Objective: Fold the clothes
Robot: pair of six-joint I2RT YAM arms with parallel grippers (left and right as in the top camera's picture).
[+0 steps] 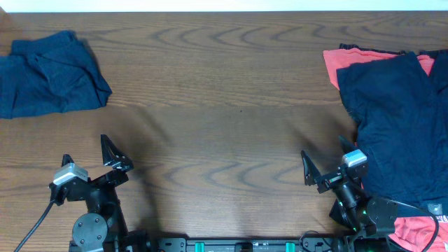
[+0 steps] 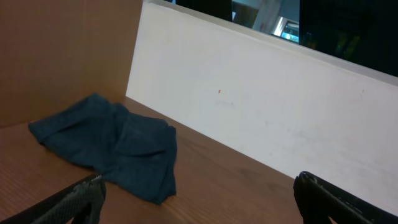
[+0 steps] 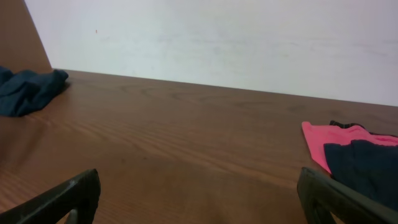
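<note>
A dark brown wood-grain tabletop fills the overhead view. A plain white wall stands along its far edge. In the left wrist view a brown panel meets that wall at the left, and above the wall lies a dark gap with a small bluish light.

navy clothes, coral-red garment, brn wood-grain tbl, wht wall

On the surface we find a lone garment at the far left and a pile of clothes along the right edge, with our left claw at the near left and our right claw at the near right, just beside that pile.
</note>
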